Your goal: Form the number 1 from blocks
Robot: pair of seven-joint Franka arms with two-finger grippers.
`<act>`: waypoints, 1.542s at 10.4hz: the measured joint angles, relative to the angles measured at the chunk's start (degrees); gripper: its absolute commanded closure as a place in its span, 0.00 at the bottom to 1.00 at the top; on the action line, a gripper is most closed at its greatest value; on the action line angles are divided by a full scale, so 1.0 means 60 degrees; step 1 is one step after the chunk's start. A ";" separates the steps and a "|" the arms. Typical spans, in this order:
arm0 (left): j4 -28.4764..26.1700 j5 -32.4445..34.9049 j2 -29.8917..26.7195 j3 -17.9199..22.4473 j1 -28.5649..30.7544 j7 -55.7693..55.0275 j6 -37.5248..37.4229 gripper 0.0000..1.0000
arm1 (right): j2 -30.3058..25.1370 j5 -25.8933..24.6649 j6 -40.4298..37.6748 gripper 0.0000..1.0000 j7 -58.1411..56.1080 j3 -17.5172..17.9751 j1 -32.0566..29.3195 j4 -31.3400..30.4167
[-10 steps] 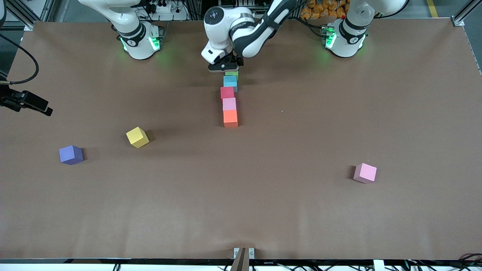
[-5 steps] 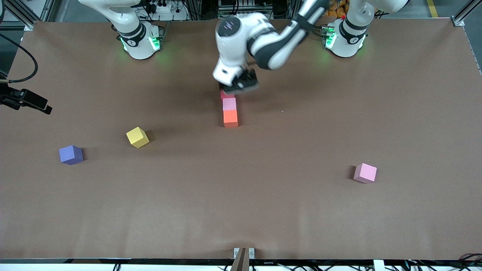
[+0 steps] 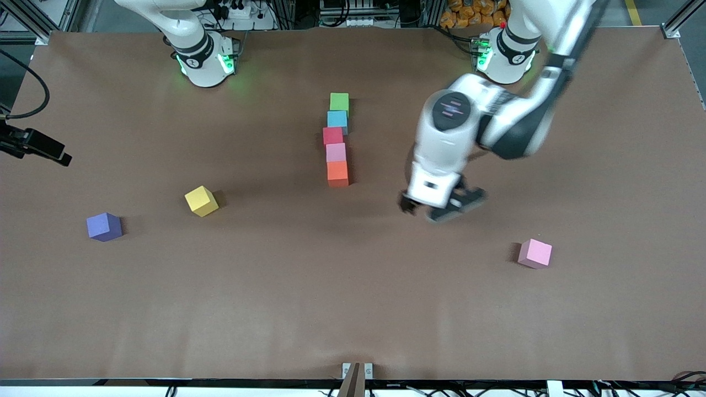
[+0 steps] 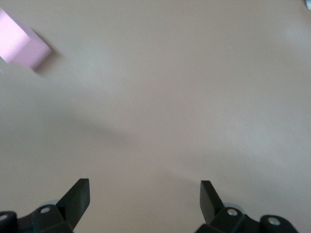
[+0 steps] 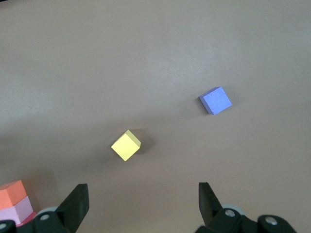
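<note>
Left gripper (image 3: 441, 207) hangs empty over bare desk (image 3: 353, 286) beside the block column (image 3: 336, 140), jaws apart; right gripper (image 5: 143, 206) waits, jaws apart too.

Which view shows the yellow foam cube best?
The right wrist view: the yellow foam cube sits mid-frame, unobstructed, top and side faces visible. The front view shows it smaller, nearer the camera than the block column. The left wrist view doesn't show it.

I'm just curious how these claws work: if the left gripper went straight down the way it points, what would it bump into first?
Probably just bare table. The left gripper, fingers open, points at empty brown surface; the loose pink block lies off to one side.
</note>
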 measured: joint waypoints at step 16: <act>0.0669 -0.1989 -0.4003 0.1939 0.2118 0.9007 -0.4334 0.00 | 0.0029 0.0000 -0.0266 0.00 0.1564 0.0478 0.0040 0.0231</act>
